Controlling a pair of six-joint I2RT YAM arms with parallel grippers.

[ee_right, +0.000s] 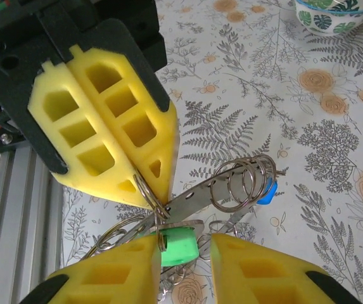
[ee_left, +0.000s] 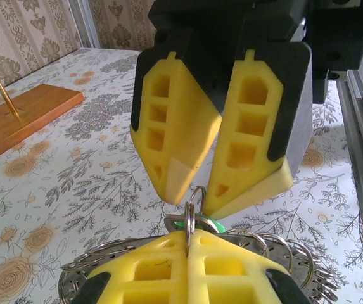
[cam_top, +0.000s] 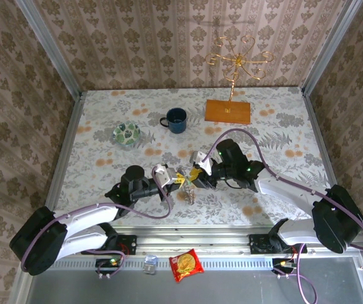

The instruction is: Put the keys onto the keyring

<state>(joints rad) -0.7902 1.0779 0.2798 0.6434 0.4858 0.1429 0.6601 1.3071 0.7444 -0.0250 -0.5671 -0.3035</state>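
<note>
The keyring (ee_right: pixel 191 197) hung above the table (cam_top: pixel 276 126), nearer the arms than the blue mug (cam_top: pixel 176 120). The left claw (ee_left: pixel 187 235) was pressed together, pinching a thin wire loop (ee_left: pixel 189 212). The right claw (ee_left: pixel 196 193) was spread, with the green key (ee_right: pixel 180 248) between its fingers. The blue key (ee_right: pixel 268 190) hung on the keyring.

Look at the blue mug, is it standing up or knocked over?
Standing up. From above, the blue mug shows its round open mouth facing upward, with its handle sticking out sideways.
</note>
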